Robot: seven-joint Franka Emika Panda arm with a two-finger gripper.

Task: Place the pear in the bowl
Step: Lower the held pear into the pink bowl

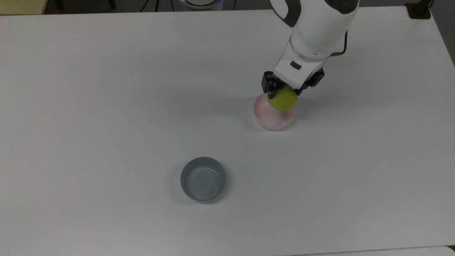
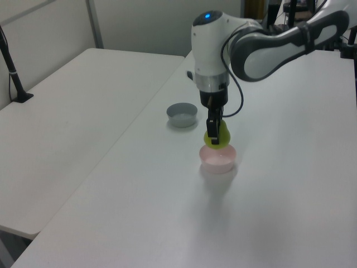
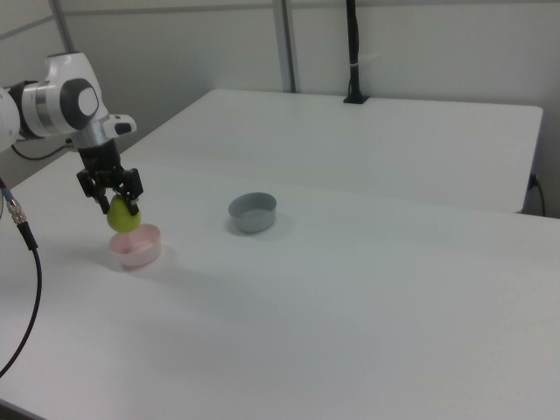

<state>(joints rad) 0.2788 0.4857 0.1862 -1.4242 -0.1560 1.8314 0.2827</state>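
Note:
My gripper [image 1: 284,93] [image 2: 213,135] [image 3: 114,203] is shut on the yellow-green pear [image 1: 282,99] [image 2: 218,139] [image 3: 123,217], which hangs just above the pale pink bowl [image 1: 272,117] [image 2: 218,160] [image 3: 137,248]. In the top view the pear overlaps the bowl's upper right rim. The right view shows the pear over the bowl's left half, its bottom close to the rim. The pear's stem is hidden between the black fingers.
A grey bowl [image 1: 203,179] [image 2: 182,114] [image 3: 253,213] stands apart from the pink one, at the top view's lower middle. The white table [image 1: 106,106] spreads wide around both bowls. A second white table [image 2: 67,111] adjoins it, with a black post [image 3: 353,52] at its far edge.

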